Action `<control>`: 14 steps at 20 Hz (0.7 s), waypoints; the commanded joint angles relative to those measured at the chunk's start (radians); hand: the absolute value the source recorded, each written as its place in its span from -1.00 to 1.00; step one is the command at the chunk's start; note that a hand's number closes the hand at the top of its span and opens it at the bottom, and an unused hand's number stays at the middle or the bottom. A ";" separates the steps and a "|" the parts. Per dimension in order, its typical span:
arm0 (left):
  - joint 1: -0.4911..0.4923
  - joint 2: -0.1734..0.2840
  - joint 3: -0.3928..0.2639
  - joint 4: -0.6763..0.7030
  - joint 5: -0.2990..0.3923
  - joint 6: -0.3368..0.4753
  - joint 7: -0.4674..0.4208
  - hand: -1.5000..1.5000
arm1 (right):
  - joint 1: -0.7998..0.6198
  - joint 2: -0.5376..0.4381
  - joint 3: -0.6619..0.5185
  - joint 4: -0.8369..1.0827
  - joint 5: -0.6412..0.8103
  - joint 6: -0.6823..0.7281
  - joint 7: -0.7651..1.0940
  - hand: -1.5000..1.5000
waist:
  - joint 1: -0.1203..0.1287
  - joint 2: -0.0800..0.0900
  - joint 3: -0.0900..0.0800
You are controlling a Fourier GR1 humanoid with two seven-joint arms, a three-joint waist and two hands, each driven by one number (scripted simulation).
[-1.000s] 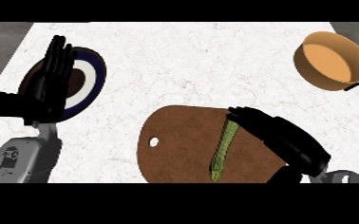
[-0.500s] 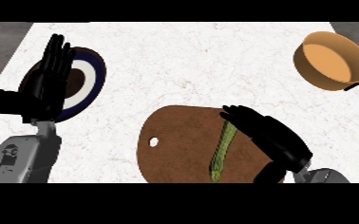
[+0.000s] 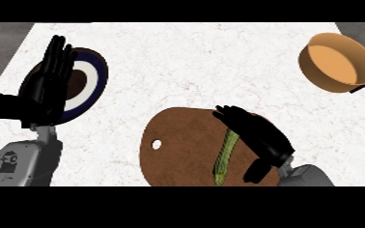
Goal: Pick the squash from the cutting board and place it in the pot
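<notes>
Currently squash [image 3: 225,155] flat on cutting board [image 3: 178,152], right hand [image 3: 257,135] just beside it, fingers extended, holding nothing. Risk: thin squash rolls under fingertips, grasp closes empty. Pot [image 3: 333,62] well apart, long carry. Left hand [image 3: 49,84] resting open over plate [image 3: 92,84].

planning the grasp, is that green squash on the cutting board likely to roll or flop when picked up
The squash is long and thin, so it would probably roll sideways if nudged. It lies straight on the cutting board, suggesting it is stiff. The right hand is beside it.
</notes>
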 commanded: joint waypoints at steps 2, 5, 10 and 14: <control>0.001 -0.053 -0.010 0.077 -0.031 -0.006 -0.086 0.00 | -0.037 0.057 -0.003 0.129 0.047 -0.040 -0.068 -1.00 | -0.001 0.003 0.002; 0.049 -0.029 0.002 -0.035 -0.018 -0.014 -0.016 0.00 | -0.042 0.115 0.019 0.154 0.072 -0.042 -0.038 -1.00 | 0.003 0.002 0.002; 0.011 -0.008 0.033 0.027 -0.008 -0.040 -0.027 0.00 | -0.045 0.075 0.060 0.152 0.103 -0.064 -0.189 1.00 | 0.000 0.002 0.002; 0.010 -0.029 0.020 0.045 -0.026 -0.035 -0.060 0.00 | -0.076 0.183 0.113 0.218 0.176 -0.151 -0.168 1.00 | 0.002 0.004 0.002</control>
